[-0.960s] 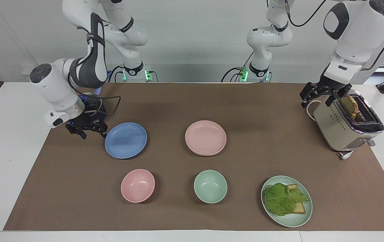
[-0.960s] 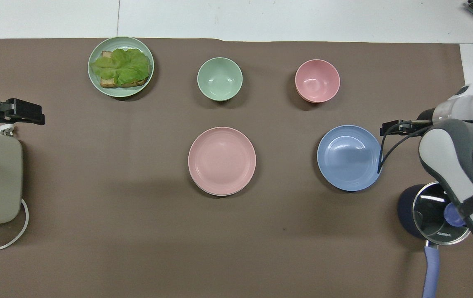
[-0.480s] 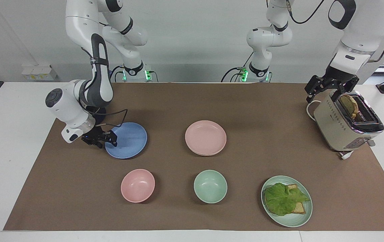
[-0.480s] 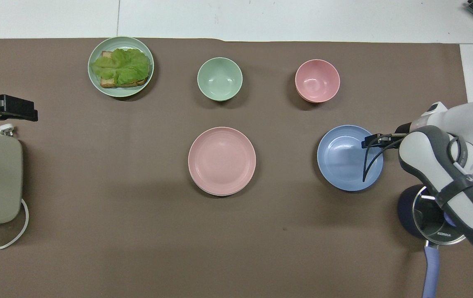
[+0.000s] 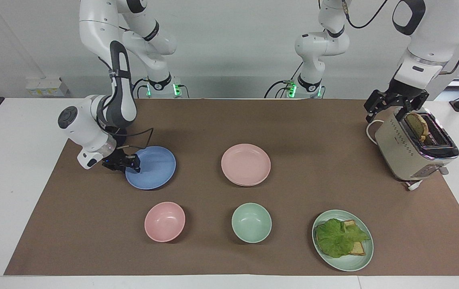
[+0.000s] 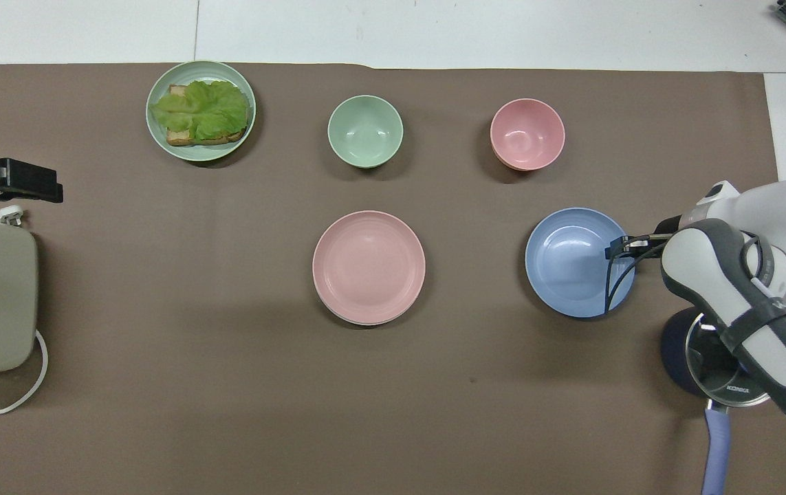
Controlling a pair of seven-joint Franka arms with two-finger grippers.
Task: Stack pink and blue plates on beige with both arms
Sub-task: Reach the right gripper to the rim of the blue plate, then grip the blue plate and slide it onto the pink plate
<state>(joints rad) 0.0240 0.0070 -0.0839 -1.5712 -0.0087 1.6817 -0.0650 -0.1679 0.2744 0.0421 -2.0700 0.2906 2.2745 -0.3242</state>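
Right gripper (image 5: 133,164): pinching blue plate (image 5: 153,168) rim. Risk: shallow grip slips on lifting. Left gripper (image 5: 394,106): released, over toaster (image 5: 410,152).

From high across the table we face both arm bases, seeing the whole brown mat (image 5: 229,120). From above the robots' end we look steeply down the other way. Both views share the mat and its dishes, turned half around.
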